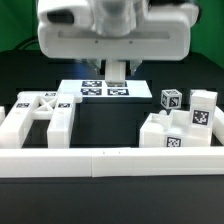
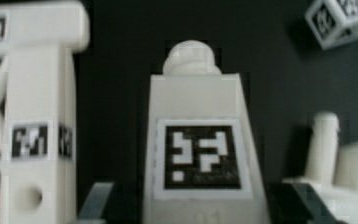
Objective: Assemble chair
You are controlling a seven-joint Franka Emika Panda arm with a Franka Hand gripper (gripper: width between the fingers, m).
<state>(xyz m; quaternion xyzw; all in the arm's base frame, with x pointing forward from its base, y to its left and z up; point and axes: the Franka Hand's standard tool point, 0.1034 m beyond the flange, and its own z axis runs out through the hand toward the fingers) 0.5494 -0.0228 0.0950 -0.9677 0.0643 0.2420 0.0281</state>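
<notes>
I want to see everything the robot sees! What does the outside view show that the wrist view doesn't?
Only the outside view: the robot's big white body, the marker board and the long rail in front. Only the wrist view: a white piece with one tag and a round knob, up close. Both: the frame with crossed bars and a tagged cube.

Soft blur, bright whites, dark backdrop

Smooth, glossy white plastic chair parts (image 1: 35, 120)
</notes>
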